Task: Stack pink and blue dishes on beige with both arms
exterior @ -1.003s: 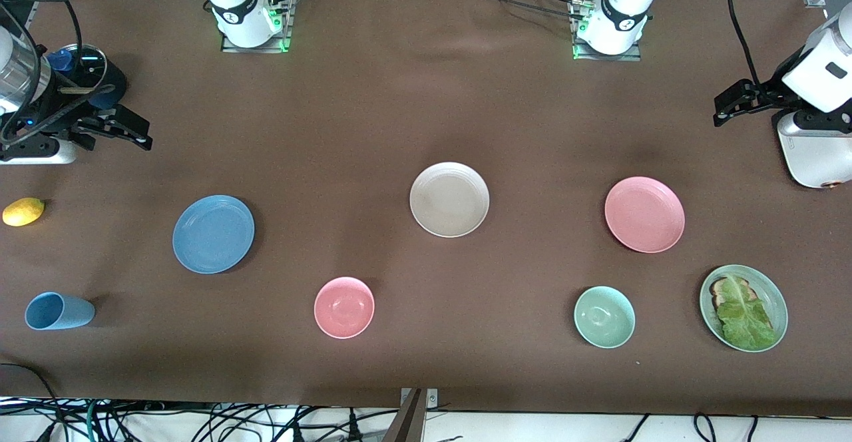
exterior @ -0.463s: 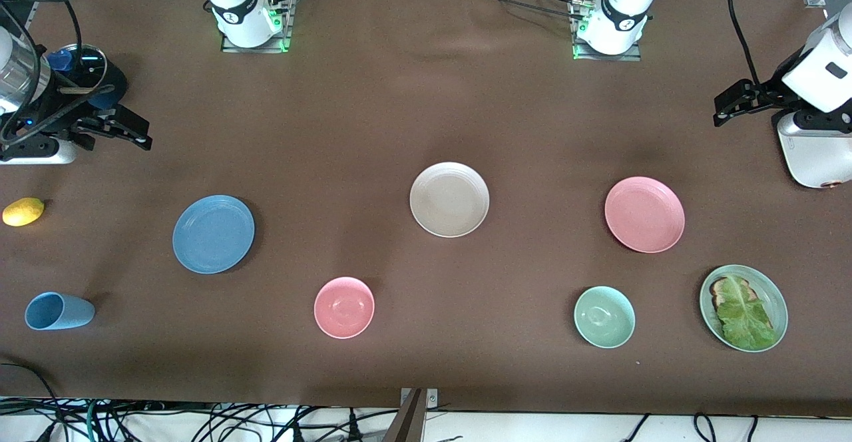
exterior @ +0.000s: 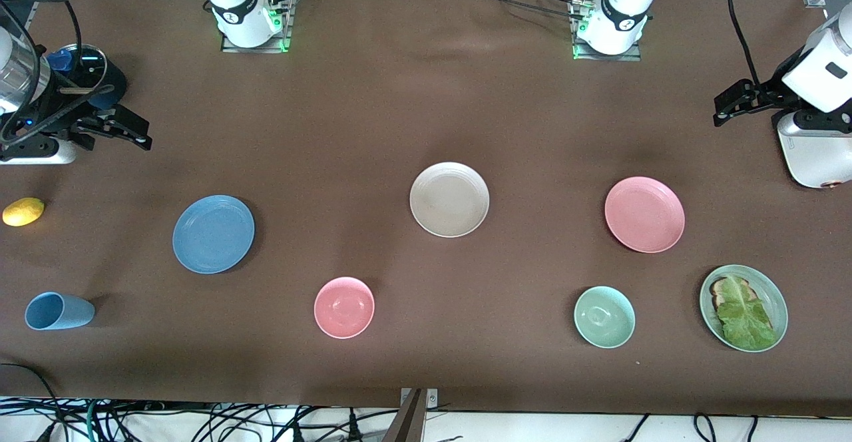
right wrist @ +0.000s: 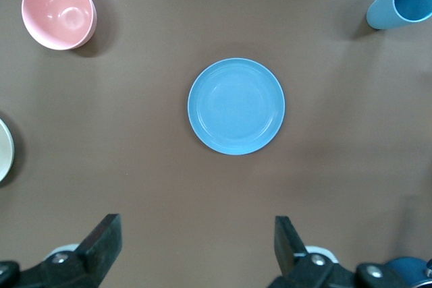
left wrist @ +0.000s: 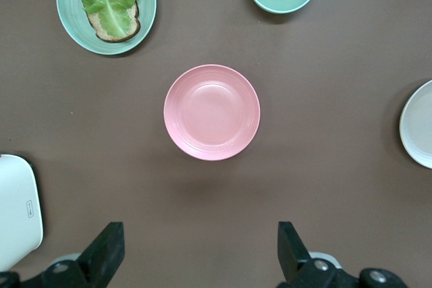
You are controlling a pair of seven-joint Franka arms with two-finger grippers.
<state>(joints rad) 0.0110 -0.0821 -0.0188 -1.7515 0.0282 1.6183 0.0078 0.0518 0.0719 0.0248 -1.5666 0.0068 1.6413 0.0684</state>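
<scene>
The flat round beige plate [exterior: 449,200] sits mid-frame on the brown tabletop [exterior: 426,109], between the flat round blue plate [exterior: 213,233] at centre-left and the flat round pale pink plate [exterior: 644,214] at centre-right. The right claw [right wrist: 196,247] hangs wide open at the frame's upper-left edge, the left claw [left wrist: 201,251] equally wide at upper right. Each wrist view centres its plate between the prongs, suggesting each arm takes its nearer dish. Only the left wrist view shows the toast under the lettuce clearly.
</scene>
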